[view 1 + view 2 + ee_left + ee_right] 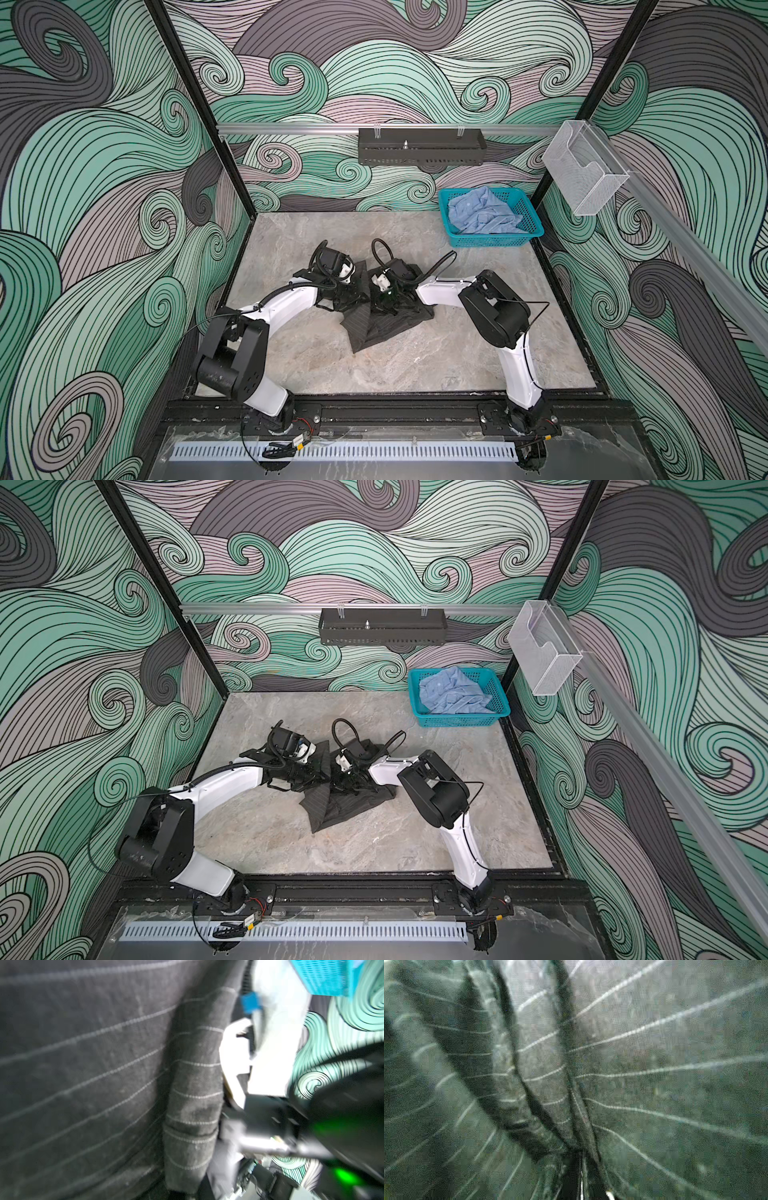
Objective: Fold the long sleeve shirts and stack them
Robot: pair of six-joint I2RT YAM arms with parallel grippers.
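Observation:
A dark charcoal shirt with thin pale pinstripes (374,328) (332,808) lies bunched at the middle of the table, its lower part spread toward the front. Both grippers meet over its upper part. My left gripper (358,297) (316,776) is shut on a rolled fold of it (191,1105), and my right gripper (384,306) (347,781) is shut on gathered pleats (577,1147) that run into the jaws. The fingertips are buried in cloth in every view. A light blue shirt (482,214) (453,692) lies crumpled in the teal basket (534,226) (502,700).
The basket stands at the table's back right corner. A black perforated tray (422,145) hangs on the back rail and a white wire-mesh holder (584,170) on the right rail. Bare marble tabletop (415,365) lies in front of the shirt. Black frame posts stand at the back corners.

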